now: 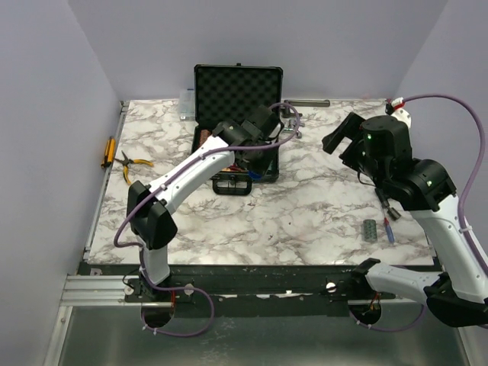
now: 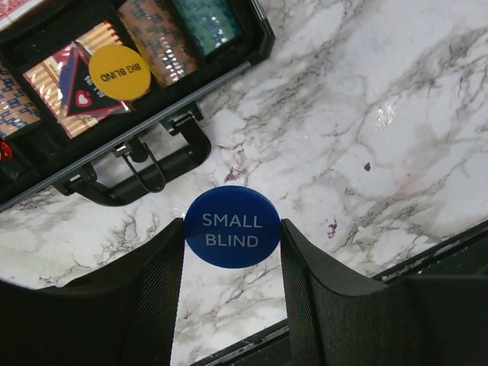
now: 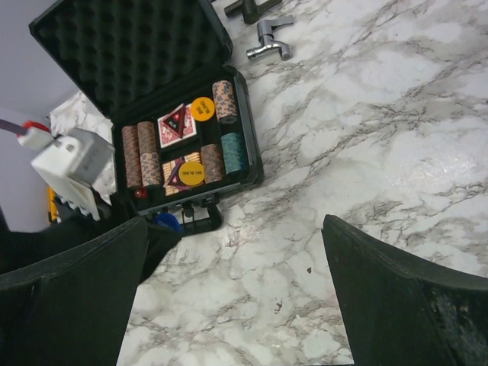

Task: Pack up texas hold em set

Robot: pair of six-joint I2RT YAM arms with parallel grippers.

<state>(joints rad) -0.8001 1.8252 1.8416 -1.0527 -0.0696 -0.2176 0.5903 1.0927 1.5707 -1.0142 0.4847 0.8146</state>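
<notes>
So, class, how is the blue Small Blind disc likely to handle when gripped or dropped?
Probably stiff: gripped in the left claw, the blue disc shows no bending. Held only by its smooth rim, it could pivot or slip. Round and flat, it may roll if dropped edge-on onto the table.

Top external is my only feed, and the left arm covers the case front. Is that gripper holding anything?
Observer: Yes. The left gripper is shut on a blue Small Blind disc, outside the case by its handle.
Operator: Any blind disc in the case?
Observer: A yellow Big Blind disc lies inside, overlapping the red triangle.
Operator: Right gripper?
Observer: The right gripper is open, nothing between its fingers.
</notes>
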